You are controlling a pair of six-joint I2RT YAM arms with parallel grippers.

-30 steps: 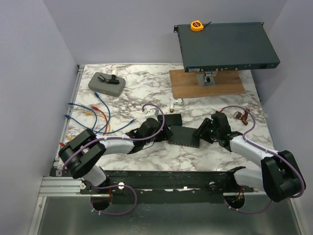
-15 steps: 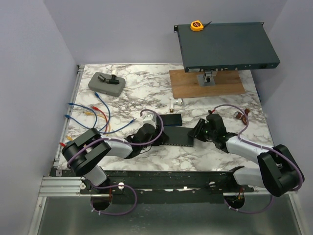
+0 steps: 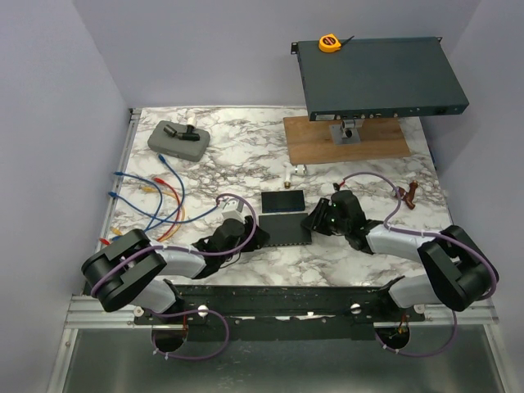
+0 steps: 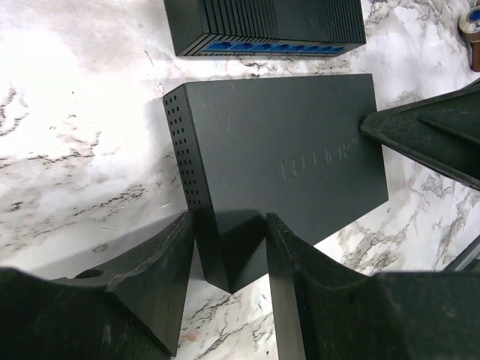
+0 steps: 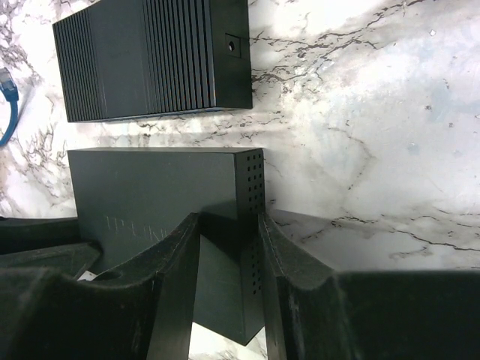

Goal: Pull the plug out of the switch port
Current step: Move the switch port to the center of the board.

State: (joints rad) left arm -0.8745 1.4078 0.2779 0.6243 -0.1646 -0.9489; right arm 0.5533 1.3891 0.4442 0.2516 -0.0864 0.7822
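Observation:
A small black TP-Link switch (image 3: 282, 229) lies flat on the marble table between my two grippers. My left gripper (image 3: 255, 237) is shut on its left near corner; in the left wrist view (image 4: 229, 255) the fingers (image 4: 161, 277) straddle the perforated side of the switch (image 4: 285, 150). My right gripper (image 3: 315, 219) is shut on its right end; in the right wrist view (image 5: 229, 255) the switch (image 5: 150, 202) sits between its jaws. The right gripper's fingers (image 4: 427, 135) also show in the left wrist view. No plug or cable shows in this switch; its row of ports shows along its near edge.
A second ribbed black switch (image 3: 283, 200) with blue ports (image 4: 270, 49) lies just behind. Loose blue, red and yellow cables (image 3: 155, 196) lie at the left. A grey case (image 3: 178, 139), a wooden board (image 3: 344, 139), a raised rack unit (image 3: 377, 78) and a yellow tape measure (image 3: 328, 42) are at the back.
Both grippers and the switch between them have moved left across the table. The second switch behind is now fully uncovered.

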